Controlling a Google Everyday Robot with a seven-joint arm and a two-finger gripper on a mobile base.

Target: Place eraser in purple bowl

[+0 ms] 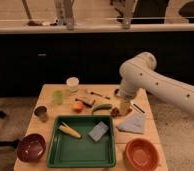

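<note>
Wooden table [46, 99] before dark cabinets [40, 60], the claw [124, 107] well above its right side, fingers apart.

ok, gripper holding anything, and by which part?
Nothing held. The gripper hangs open over the right side of the table; the eraser lies apart, mid-table.
</note>
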